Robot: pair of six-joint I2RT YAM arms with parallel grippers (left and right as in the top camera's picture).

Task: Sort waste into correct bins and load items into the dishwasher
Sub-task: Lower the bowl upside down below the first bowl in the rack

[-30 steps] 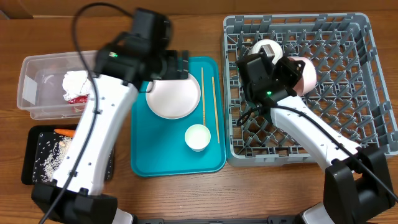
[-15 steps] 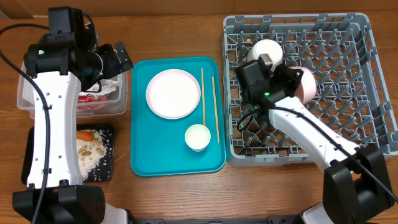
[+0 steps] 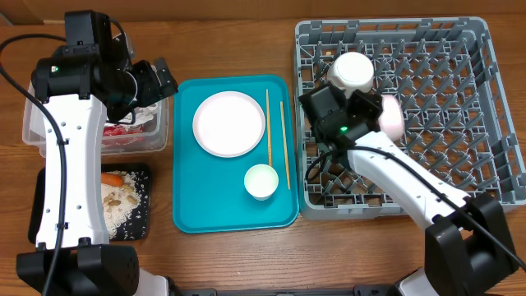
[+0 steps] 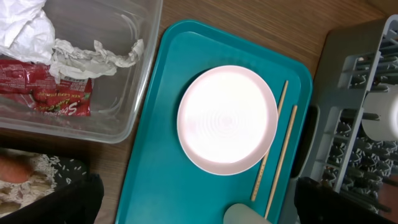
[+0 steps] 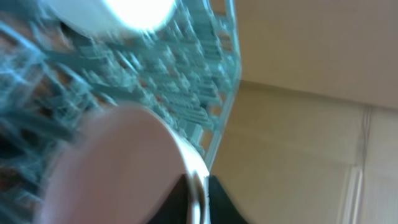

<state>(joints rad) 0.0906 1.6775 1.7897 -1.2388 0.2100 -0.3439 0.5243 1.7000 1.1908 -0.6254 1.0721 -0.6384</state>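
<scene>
My left gripper [image 3: 156, 78] hangs open and empty above the right end of the clear tub [image 3: 29, 131]; the left wrist view shows its fingers far apart. In the tub lie a crumpled white napkin [image 4: 37, 34] and a red wrapper [image 4: 53, 93]. A pink plate [image 3: 229, 123] and a small white cup [image 3: 261, 181] sit on the teal tray [image 3: 197, 214]. Inside the grey dish rack [image 3: 460, 164], my right gripper [image 3: 371, 111] pinches the rim of a pinkish bowl [image 3: 391, 117]. A second bowl [image 3: 355, 70] lies just behind it. The right wrist view is blurred.
Two chopsticks [image 3: 274, 136] lie along the teal tray's right side. The black tray [image 3: 140, 222] at front left holds a carrot [image 3: 111, 178], rice and peanuts. The left arm crosses over the tub and the black tray.
The left arm swung from above the plate to the left, over the tub, then stayed still. The right gripper shifted slightly left in the rack with the bowl.
</scene>
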